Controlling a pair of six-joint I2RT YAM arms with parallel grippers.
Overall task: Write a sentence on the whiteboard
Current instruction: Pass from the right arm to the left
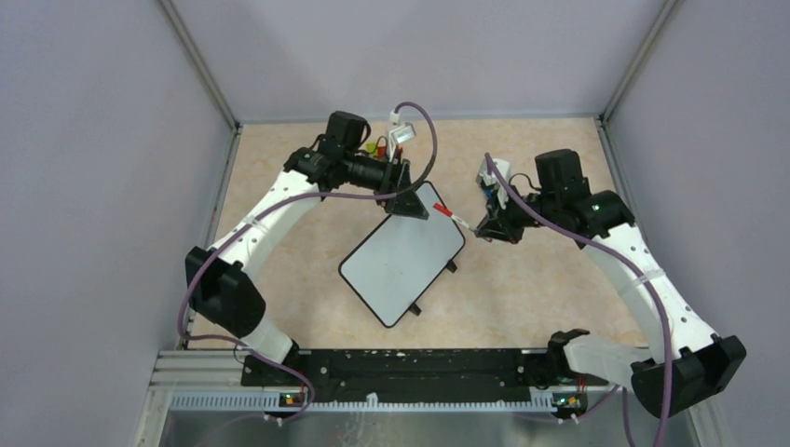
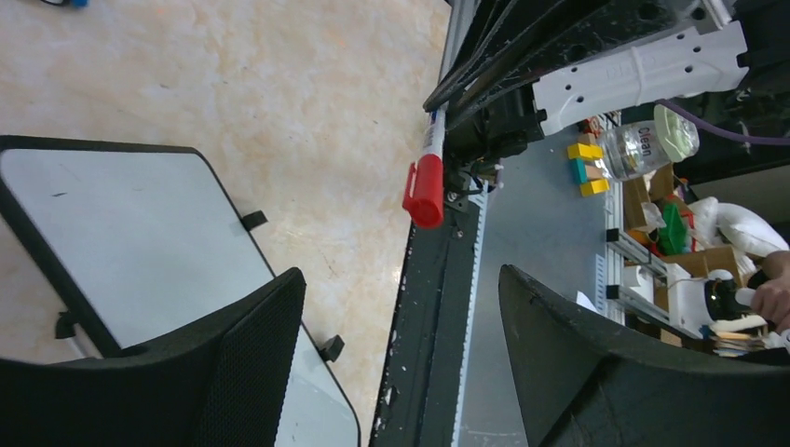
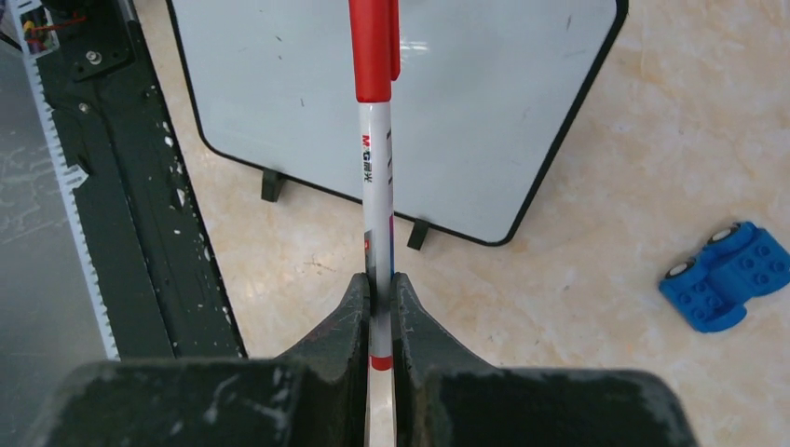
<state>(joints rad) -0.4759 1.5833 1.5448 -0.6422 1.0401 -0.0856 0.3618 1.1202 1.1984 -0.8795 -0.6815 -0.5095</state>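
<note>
Your right fingers (image 3: 347, 326) are clamped on the thin white, red-capped marker (image 3: 377, 177). Your left fingers (image 2: 247, 372) are spread wide and hold nothing, above a corner of the small white, dark-framed rectangular whiteboard (image 1: 402, 253). It lies flat on the beige counter (image 1: 531, 289).

Reads as a robotics lab, a boxed-in test cell. Walled by plain lilac panels (image 1: 84, 186) set in metal posts (image 1: 198, 63), floored with a beige marbled surface (image 1: 522, 298). Fitted with a white left arm (image 1: 270, 209) and right arm (image 1: 643, 270), bolted to a black rail (image 1: 410, 365) and strung with purple cables (image 1: 434, 147). Backed, past the rail, by workbench clutter: a bottle (image 2: 643, 149) marked "Clean", coloured blocks (image 2: 585, 152), cardboard boxes (image 2: 708, 264). Strewn with a blue toy car (image 3: 731, 275).
</note>
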